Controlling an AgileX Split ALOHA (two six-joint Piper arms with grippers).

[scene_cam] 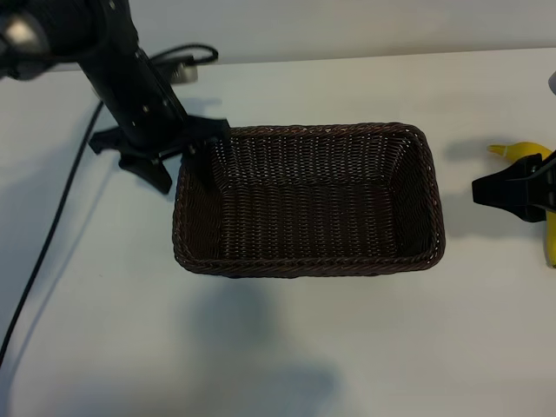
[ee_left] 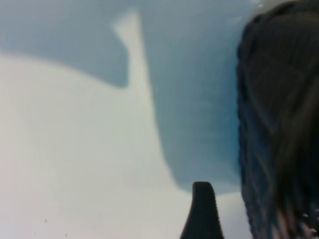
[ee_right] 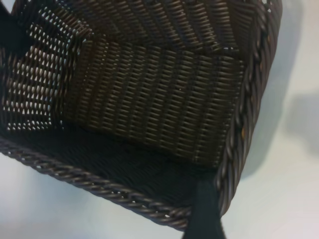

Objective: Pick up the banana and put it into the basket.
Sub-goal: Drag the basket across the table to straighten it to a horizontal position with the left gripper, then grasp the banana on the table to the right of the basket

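One basket [scene_cam: 309, 201], empty | left gripper [scene_cam: 178, 156] open at corner | right gripper [scene_cam: 512, 187] open over banana [scene_cam: 549, 221]

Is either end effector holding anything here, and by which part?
Nothing is held. The left end effector is open at the basket corner, empty. The right end effector is open over the banana, which lies on the table.

Basket [scene_cam: 309, 201]: rectangular, dark brown woven wicker, rounded corners, braided rim; upright on the white table [scene_cam: 278, 347], interior showing nothing inside.
Banana [scene_cam: 539, 204]: bright yellow, curved; on the table, well apart from the basket's right end, partly hidden.
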